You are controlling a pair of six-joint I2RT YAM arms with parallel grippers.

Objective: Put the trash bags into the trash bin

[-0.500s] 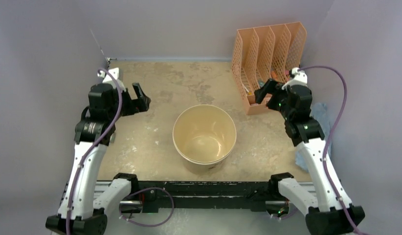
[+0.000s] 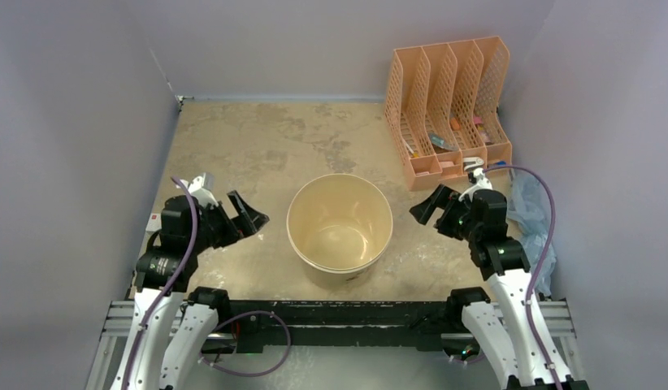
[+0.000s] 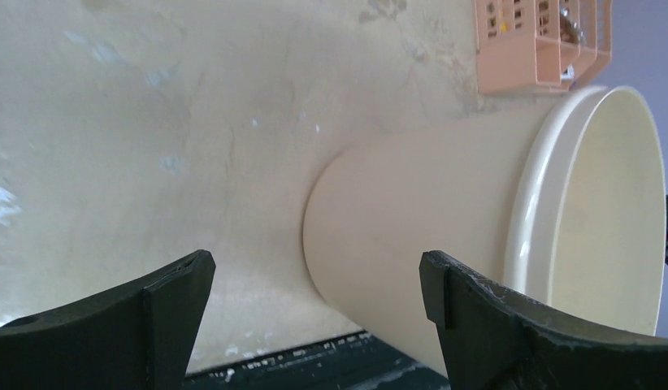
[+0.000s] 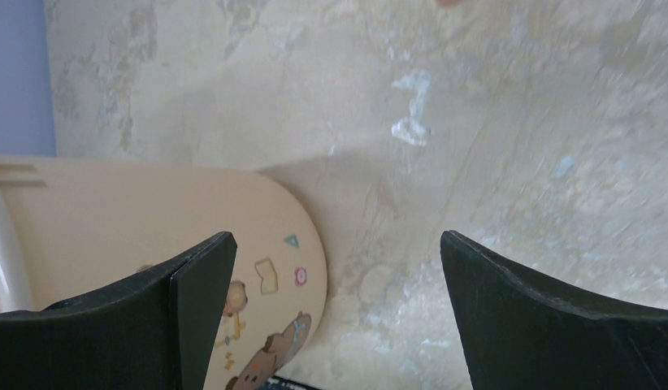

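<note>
The cream trash bin (image 2: 339,223) stands upright and empty at the table's near middle. It also shows in the left wrist view (image 3: 412,211) and, with its brown cartoon prints, in the right wrist view (image 4: 152,211). A pale-blue crinkly sheet (image 2: 530,210), seemingly the trash bag, lies at the right table edge, partly hidden behind my right arm. My left gripper (image 2: 248,213) (image 3: 316,268) is open and empty just left of the bin. My right gripper (image 2: 432,207) (image 4: 337,244) is open and empty just right of the bin.
An orange mesh file organizer (image 2: 448,106) with small items in it stands at the back right; it also shows in the left wrist view (image 3: 542,41). Grey walls close the table on the left, back and right.
Both arms have drawn back toward the near edge and come down beside the bin. Both grippers stay open and empty.
</note>
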